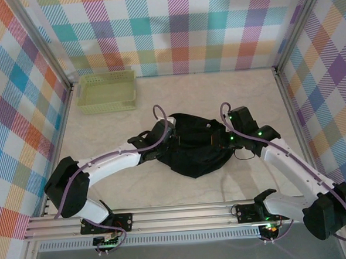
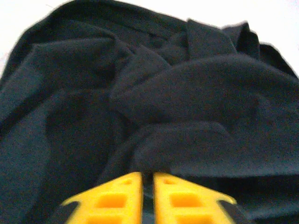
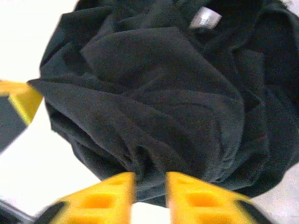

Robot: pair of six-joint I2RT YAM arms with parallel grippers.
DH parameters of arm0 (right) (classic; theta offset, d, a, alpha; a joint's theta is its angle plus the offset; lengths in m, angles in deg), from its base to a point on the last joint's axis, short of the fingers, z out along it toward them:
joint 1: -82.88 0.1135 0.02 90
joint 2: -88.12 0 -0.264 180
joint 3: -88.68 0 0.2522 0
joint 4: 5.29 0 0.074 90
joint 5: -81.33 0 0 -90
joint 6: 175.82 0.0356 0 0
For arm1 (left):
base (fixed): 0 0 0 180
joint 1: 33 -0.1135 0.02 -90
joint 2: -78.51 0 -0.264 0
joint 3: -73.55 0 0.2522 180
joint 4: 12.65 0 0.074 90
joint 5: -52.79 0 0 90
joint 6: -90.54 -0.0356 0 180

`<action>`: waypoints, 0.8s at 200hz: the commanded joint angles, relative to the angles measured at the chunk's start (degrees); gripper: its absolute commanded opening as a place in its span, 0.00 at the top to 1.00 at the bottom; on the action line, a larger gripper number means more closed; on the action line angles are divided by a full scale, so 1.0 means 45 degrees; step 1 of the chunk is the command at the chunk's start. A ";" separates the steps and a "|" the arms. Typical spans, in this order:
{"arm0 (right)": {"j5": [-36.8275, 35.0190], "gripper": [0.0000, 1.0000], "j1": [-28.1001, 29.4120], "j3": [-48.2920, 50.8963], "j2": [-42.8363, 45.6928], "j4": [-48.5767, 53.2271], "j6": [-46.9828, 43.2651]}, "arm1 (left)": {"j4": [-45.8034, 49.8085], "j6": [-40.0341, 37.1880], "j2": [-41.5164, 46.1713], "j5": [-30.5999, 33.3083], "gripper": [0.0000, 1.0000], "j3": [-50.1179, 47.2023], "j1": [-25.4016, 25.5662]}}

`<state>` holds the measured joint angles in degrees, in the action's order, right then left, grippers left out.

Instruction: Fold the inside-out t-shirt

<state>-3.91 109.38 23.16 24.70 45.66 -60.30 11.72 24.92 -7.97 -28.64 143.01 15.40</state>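
Note:
The inside-out t-shirt (image 1: pixel 194 147) lies as a crumpled black heap in the middle of the table, between the two arms. Its small white tag (image 3: pixel 204 18) shows at the far side in the right wrist view. My left gripper (image 1: pixel 172 133) sits at the heap's left edge. Its yellow jaws (image 2: pixel 147 175) stand almost together, with a fold of the cloth (image 2: pixel 187 140) pinched at their tips. My right gripper (image 1: pixel 219 139) is at the heap's right side. Its jaws (image 3: pixel 150 176) stand apart, with the cloth's (image 3: pixel 154 116) lower edge hanging loosely between the tips.
A pale yellow-green lattice basket (image 1: pixel 107 91) stands at the back left, apart from the heap. Checked walls close the table on the left, back and right. Bare table surface (image 1: pixel 165 188) runs in front of the heap to the rail at the near edge.

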 commanded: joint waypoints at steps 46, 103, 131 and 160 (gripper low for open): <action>-0.4250 0.40 0.1548 -0.2206 -0.1012 0.1831 -0.1651 | 0.3055 0.2007 0.0024 0.2659 0.49 0.1515 0.1656; -0.4280 0.17 0.1910 -0.2807 -0.2798 0.0926 -0.2529 | 0.2401 0.4199 -0.0839 0.2070 0.33 0.2024 0.1439; -0.4049 0.17 0.1907 -0.2754 -0.3461 0.0480 -0.2544 | 0.2037 0.4728 -0.1666 0.1486 0.38 0.2296 0.0907; -0.4401 0.21 0.1833 -0.2857 -0.4049 0.0152 -0.2394 | 0.1830 0.4514 -0.2179 0.1242 0.59 0.2454 0.0760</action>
<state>-22.19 117.84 11.57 8.22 48.56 -70.49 20.90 44.37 -16.34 -21.79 152.11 19.58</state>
